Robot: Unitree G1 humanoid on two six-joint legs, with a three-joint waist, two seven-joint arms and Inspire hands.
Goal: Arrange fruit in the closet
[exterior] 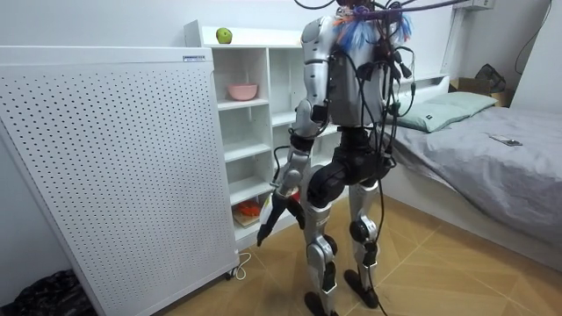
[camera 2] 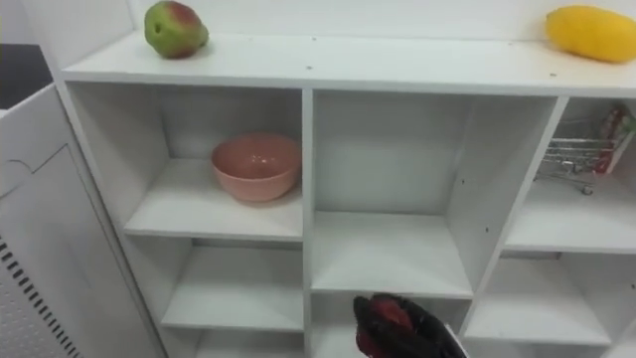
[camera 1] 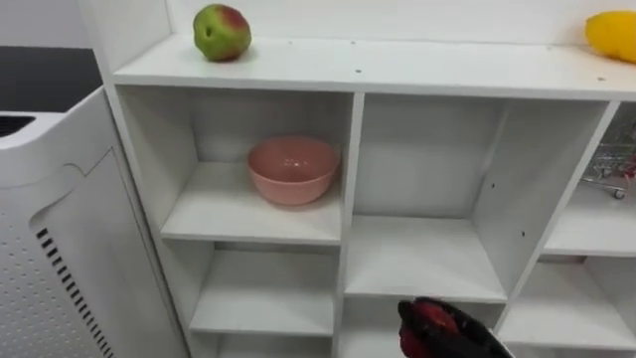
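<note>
Standing before the white wooden closet [camera 1: 350, 149], I had my left hand [exterior: 272, 218] hanging loose-fingered beside my thigh. A green-and-red apple [camera 1: 222, 32] sat on its top at left, with a pink ceramic bowl [camera 1: 293, 169] in the compartment below. My right hand [camera 1: 462, 336] was curled around a round red fruit [camera 1: 427, 316], low before the middle column. A yellow fruit [camera 1: 613, 35] lay top right.

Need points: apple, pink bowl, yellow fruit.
apple [camera 1: 221, 32], left eye view, middle of its skin.
pink bowl [camera 1: 291, 184], left eye view, front outer wall.
yellow fruit [camera 2: 593, 32], right eye view, middle of its body.
</note>
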